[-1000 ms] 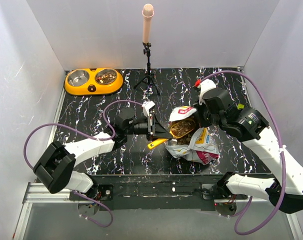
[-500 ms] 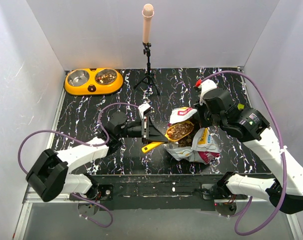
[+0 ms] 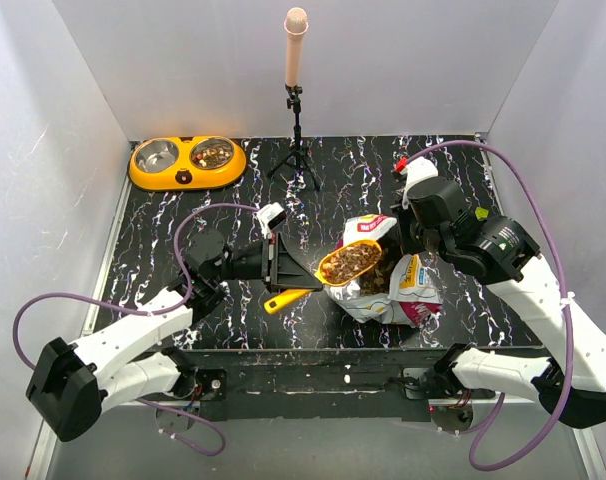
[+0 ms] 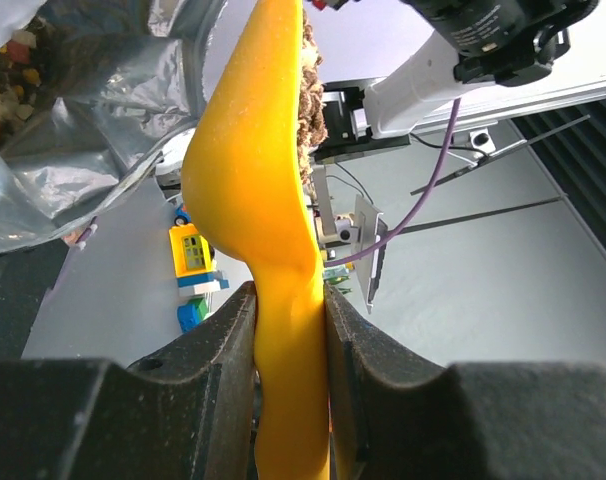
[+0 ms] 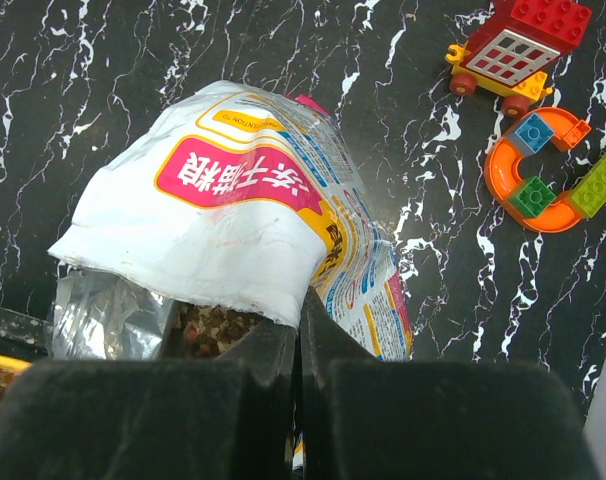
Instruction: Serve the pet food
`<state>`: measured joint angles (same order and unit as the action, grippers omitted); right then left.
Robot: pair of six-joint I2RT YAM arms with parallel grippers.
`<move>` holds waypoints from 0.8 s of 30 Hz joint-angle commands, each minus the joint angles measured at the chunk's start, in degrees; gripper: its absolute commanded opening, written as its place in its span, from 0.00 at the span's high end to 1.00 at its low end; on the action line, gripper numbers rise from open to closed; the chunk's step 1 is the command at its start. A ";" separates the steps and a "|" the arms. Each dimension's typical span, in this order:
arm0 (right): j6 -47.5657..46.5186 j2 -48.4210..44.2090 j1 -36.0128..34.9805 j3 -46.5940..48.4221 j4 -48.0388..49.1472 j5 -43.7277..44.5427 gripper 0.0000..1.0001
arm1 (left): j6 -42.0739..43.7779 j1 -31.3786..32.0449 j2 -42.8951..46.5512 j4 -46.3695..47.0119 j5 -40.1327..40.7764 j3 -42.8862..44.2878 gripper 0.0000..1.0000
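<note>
Status: serving appears partly done. The orange double bowl [image 3: 186, 178] at the desk's [image 3: 163, 225] far left corner holds pet food [image 3: 215, 152] in its right cup. The left cup [image 3: 157, 155] looks bare.

The left claw [image 4: 290, 330] is clamped on the handle of the yellow scoop [image 4: 253, 170], which is heaped with kibble and sits just outside the bag's mouth. The right claw [image 5: 299, 335] is pinched on the rim of the white bag [image 5: 213, 220], with more kibble visible inside.

Remaining: carry the load to the bowl and tip it in.

Scoop [image 4: 268, 190] handle cut off below — bag [image 5: 203, 230] mouth half behind right gripper [image 5: 299, 330].
</note>
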<state>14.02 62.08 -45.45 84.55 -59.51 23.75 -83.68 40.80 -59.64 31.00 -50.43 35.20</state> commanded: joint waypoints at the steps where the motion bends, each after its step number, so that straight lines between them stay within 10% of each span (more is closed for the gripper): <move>1: 0.48 -3.37 -0.08 4.30 13.19 3.06 0.99 | -0.52 -1.42 2.33 -3.22 1.04 5.04 1.00; 24: 0.57 -8.47 -0.08 3.69 7.91 -0.19 0.99 | -9.93 -31.81 -17.88 -0.60 -0.80 25.27 1.00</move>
<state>13.78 58.30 -45.45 84.53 -63.88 21.47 -92.90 15.55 -76.49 26.92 -48.93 58.26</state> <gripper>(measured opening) 0.022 0.271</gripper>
